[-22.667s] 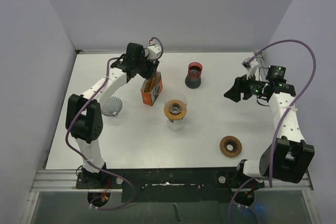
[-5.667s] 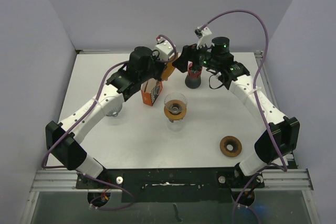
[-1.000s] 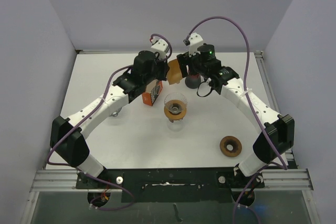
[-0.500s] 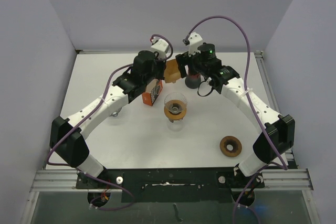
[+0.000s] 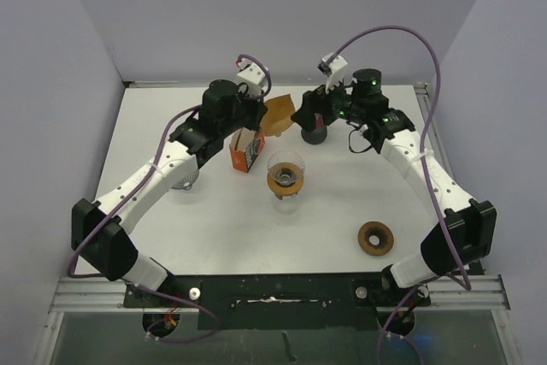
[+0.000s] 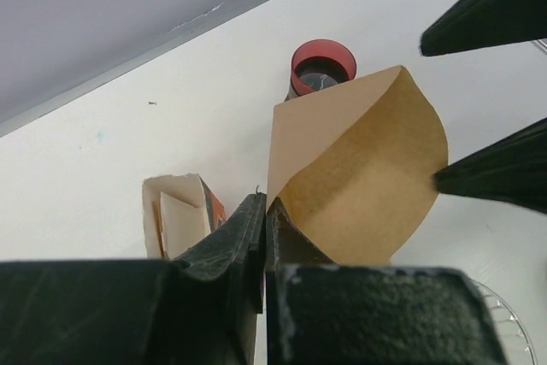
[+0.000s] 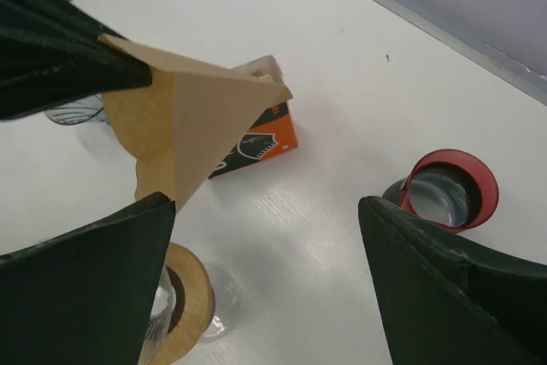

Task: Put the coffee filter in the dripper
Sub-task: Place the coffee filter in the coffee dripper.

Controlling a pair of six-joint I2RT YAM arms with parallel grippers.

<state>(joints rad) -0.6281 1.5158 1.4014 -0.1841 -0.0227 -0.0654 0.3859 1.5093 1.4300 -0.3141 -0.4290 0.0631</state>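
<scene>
Top external: left gripper [image 5: 259, 117] pressed shut on the brown coffee filter [image 5: 278, 114], which sticks out past its tips, in the air. Right gripper [image 5: 299, 117] faces it, just beyond the filter.
Left wrist: jaws pinch the filter's lower-left corner; the cone fans up-right of the tips, orange box [image 6: 184, 215] to their left.
Right wrist: fingers spread wide, gripping nothing. Filter sits up-left, above the left finger.

Overhead view looking down, two close opposed wrist views sharing coffee filter [image 6: 359, 168]

No legible text, label or number anywhere.
</scene>
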